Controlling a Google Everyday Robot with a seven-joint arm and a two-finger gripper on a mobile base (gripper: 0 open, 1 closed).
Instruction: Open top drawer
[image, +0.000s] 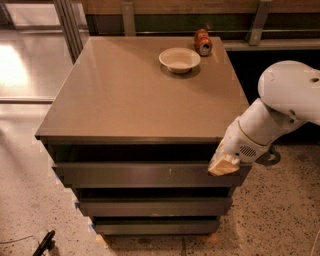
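Observation:
The top drawer (145, 175) is the widest dark grey-brown front, just under the cabinet's tabletop (140, 95), with a small pale scuff right of centre. A dark gap shows between it and the tabletop. My gripper (223, 165), pale tan at the tip of the white arm (285, 100), is at the right end of this drawer front, at its upper edge. It overlaps the front there. I cannot tell whether it is touching. Two narrower-looking drawer fronts (155, 206) sit below.
A cream bowl (179, 59) and a red can (202, 42) lying on its side sit at the tabletop's back right. A dark wall and rails run behind the cabinet. Speckled floor surrounds it, with a black object (44, 243) at bottom left.

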